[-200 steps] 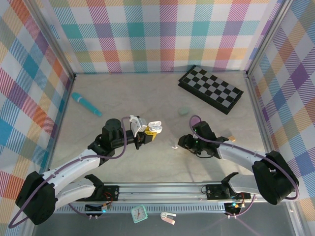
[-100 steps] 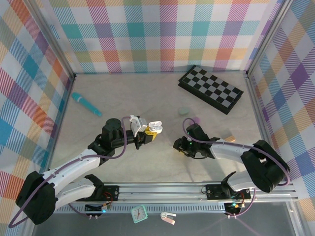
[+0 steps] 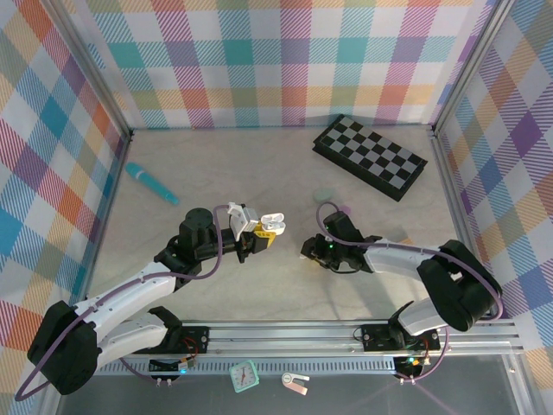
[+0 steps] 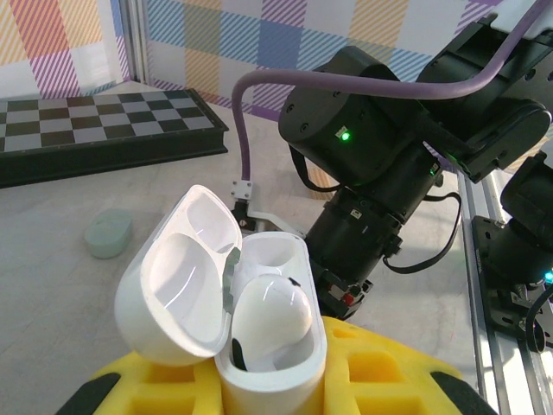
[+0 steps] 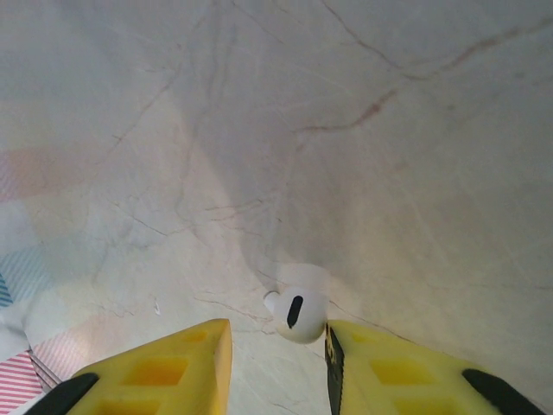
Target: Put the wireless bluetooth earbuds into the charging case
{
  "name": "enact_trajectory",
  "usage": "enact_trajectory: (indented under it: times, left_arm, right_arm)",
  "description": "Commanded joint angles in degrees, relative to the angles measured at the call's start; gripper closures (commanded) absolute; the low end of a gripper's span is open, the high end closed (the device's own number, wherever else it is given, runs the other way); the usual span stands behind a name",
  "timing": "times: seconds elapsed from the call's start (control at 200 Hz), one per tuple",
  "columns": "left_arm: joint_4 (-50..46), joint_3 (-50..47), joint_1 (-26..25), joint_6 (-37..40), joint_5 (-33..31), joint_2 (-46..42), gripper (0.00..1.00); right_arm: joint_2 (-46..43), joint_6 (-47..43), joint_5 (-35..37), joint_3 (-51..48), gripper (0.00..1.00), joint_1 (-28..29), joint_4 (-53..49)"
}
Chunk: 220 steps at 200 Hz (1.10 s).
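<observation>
Right wrist view: white earbud [image 5: 298,316] lies on the counter [image 5: 259,130] between the right end effector's [image 5: 276,350] spread fingers, so pickup step I reckon. Next: pinch gently, carry to the open charging case [image 4: 259,285] clamped in the left end effector [image 4: 268,389]

Lab robot cell: plaid walls [image 3: 285,60], aluminium rail [image 3: 285,333].
</observation>
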Motion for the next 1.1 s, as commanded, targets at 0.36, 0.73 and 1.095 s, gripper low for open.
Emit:
enact_trajectory:
  times: [0.36,0.73,1.095]
  left_arm:
    - [0.3,0.2,0.6,0.9,0.7,-1.6,0.82]
    - [0.2,-0.1,0.6,1.1,0.3,-1.9,0.82]
    - [0.4,0.5,0.6,1.2,0.4,-1.1,0.82]
  right_arm:
    - [3.9,-5.0,1.8,2.3,0.65,0.5,0.0]
    - [4.2,-4.9,0.0,1.9,0.73,0.6,1.2]
    - [6.9,-6.4,-0.5,3.0,0.72,1.4,1.1]
